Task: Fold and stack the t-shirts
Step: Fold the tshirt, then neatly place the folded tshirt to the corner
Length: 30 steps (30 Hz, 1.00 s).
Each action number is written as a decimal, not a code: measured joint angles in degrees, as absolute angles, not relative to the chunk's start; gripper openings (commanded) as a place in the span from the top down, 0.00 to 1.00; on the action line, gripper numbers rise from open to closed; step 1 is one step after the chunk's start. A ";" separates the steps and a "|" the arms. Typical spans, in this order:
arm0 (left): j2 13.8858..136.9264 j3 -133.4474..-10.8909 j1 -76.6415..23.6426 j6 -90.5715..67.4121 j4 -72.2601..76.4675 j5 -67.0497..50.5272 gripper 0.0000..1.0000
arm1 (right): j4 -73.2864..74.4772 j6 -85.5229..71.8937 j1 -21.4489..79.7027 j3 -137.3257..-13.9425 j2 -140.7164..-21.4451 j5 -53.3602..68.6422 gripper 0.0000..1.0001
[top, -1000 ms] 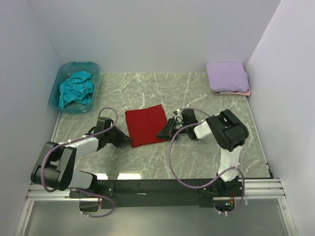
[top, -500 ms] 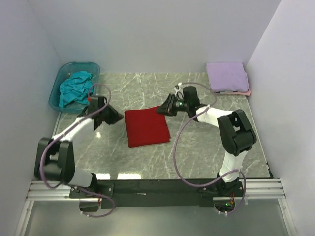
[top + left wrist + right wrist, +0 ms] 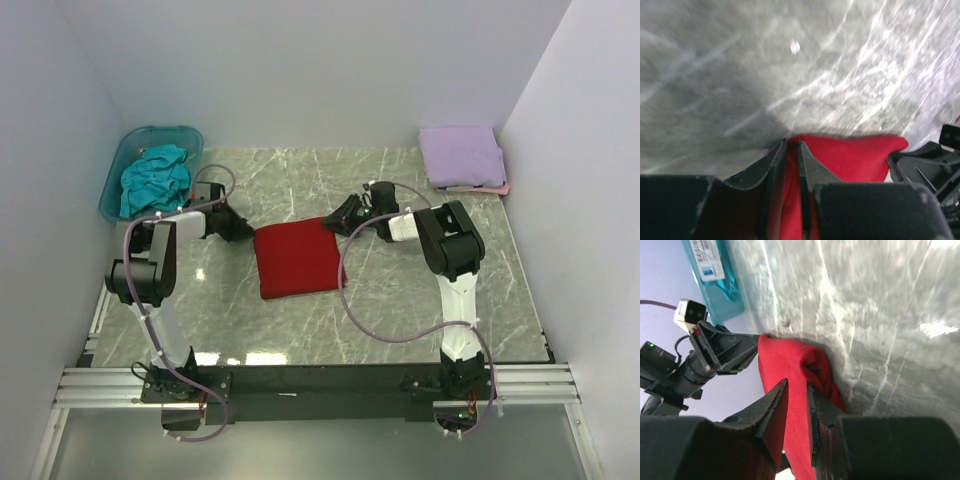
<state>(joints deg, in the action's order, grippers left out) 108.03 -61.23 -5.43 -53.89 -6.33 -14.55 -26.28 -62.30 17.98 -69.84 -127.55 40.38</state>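
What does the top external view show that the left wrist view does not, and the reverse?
Only the top external view: the folded lavender cloth t-shirt on a pale pink t-shirt, and the teal cloth t-shirt in the translucent blue-green plastic tub. Only the left wrist view: the left gripper pinching the deep red folded cloth t-shirt between its fingers. Both: that red t-shirt, the marble table, the right gripper.

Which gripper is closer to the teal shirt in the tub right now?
Left. The left gripper is at the red shirt's far left corner, the side toward the teal shirt; the right gripper is at its far right corner, farther off.
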 measured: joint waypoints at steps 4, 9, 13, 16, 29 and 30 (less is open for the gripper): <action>108.05 -61.39 -4.38 -53.67 -6.04 -14.92 0.74 | -27.66 -62.54 16.91 -69.80 -127.52 40.14 0.71; 107.11 -62.04 -4.03 -52.49 -7.68 -14.50 0.51 | -24.18 -59.27 16.08 -68.69 -124.44 39.31 0.62; 101.65 -62.26 -4.16 -49.04 -12.86 -11.79 0.29 | -14.66 -52.01 16.08 -66.78 -115.77 36.14 0.48; 95.53 -62.67 -5.58 -45.54 -16.60 -7.53 0.22 | -6.90 -45.15 16.08 -65.98 -107.72 32.25 0.34; 86.67 -66.48 -48.86 -29.06 -28.08 17.17 0.22 | 20.51 -28.82 11.73 -50.02 -76.53 11.33 0.11; 88.09 -67.64 -51.51 -28.03 -28.67 18.72 0.23 | 21.63 -28.62 10.98 -48.38 -74.61 10.50 0.11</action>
